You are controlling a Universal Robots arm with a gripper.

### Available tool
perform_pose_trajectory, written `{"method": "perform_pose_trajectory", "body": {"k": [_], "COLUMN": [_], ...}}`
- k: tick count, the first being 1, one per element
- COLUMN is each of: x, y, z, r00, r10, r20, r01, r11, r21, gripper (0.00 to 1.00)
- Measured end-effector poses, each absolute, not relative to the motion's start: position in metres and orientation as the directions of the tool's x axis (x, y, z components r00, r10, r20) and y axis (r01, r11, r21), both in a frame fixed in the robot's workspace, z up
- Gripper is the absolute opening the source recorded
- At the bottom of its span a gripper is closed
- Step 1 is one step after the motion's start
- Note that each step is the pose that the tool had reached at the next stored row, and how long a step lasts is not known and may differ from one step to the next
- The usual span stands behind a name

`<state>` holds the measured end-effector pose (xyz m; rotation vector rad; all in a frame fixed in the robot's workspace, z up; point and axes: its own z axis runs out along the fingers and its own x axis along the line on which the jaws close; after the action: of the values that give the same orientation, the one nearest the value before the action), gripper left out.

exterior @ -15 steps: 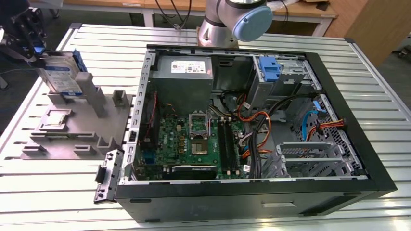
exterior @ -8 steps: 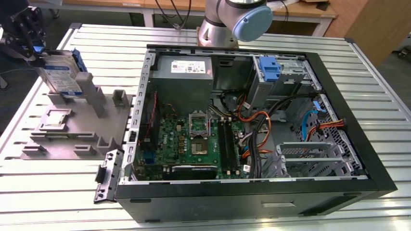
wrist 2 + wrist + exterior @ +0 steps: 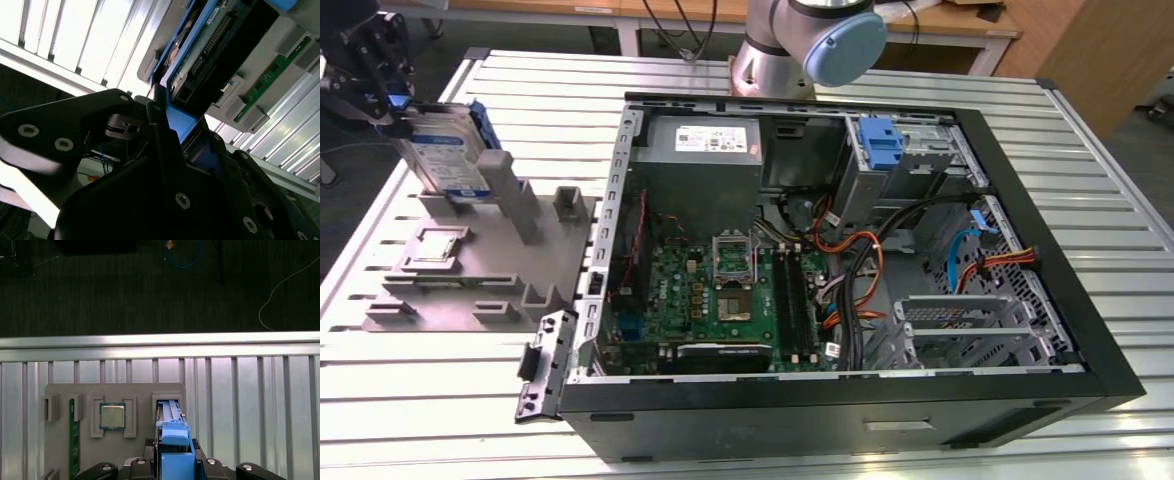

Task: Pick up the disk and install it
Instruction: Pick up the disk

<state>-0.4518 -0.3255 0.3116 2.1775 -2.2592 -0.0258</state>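
The tool (image 3: 396, 103) is seen at the exterior view's left, closed on the top end of the disk (image 3: 448, 158). In the second wrist view, black fingers (image 3: 165, 145) are pressed against the disk's blue rail (image 3: 176, 119) from both sides. The disk is held upright on edge at the slot of the grey holder (image 3: 480, 270), its lower end down among the holder's posts; whether it is lifted clear cannot be told. In the first wrist view, a square chip (image 3: 112, 416) and a green memory stick (image 3: 72, 435) are seen seated in the same holder beside the disk (image 3: 172, 432). The open computer case (image 3: 787, 425) is laid on the slatted counter (image 3: 427, 410), just beside the holder.
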Motion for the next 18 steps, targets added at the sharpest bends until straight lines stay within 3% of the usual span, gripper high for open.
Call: {"method": "perform_pose_trajectory", "body": {"k": [18], "x": [-0.4518], "y": [-0.3255], "z": [0.3156], "r00": [-0.037], "r10": [-0.999], "r20": [-0.009], "r01": [-0.999], "r11": [0.037], "r21": [0.014], "gripper": [0.36]}}
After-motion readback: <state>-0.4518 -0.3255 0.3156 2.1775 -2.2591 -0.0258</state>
